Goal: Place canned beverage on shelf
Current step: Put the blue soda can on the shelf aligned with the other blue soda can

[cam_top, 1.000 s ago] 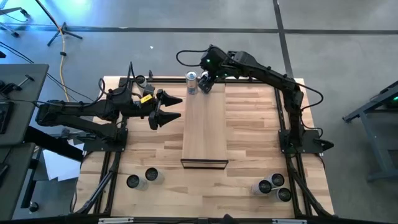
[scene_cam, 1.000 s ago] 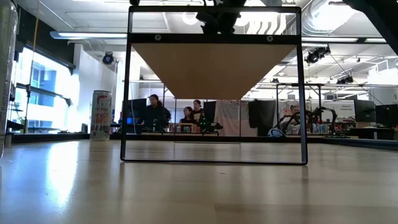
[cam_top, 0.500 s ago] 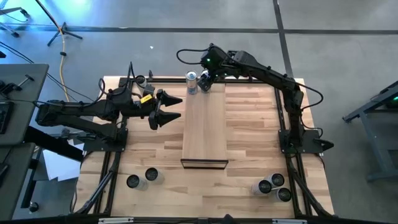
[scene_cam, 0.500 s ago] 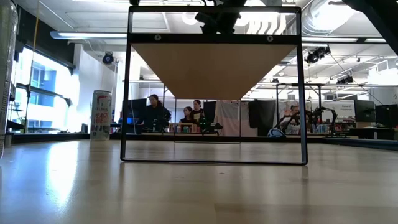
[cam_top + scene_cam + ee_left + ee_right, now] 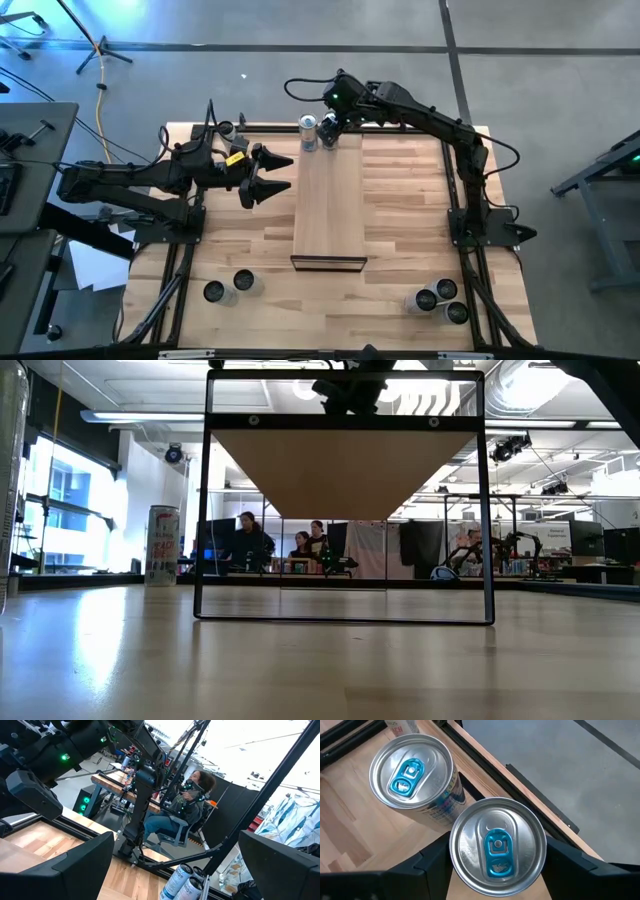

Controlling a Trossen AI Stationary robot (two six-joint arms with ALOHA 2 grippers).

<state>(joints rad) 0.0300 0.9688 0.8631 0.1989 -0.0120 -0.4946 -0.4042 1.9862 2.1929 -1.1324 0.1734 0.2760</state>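
Both arms are matte black, built of chunky angular links on black tube frames. The left pincer (image 5: 268, 175) has two pointed, cone-like black fingers and a yellow tag just behind them at nine o'clock. The right arm carries a green light near its wrist and a looping black cable.

2 cans (image 5: 309, 131) side-by-side, shelf's (image 5: 330, 205) far end.
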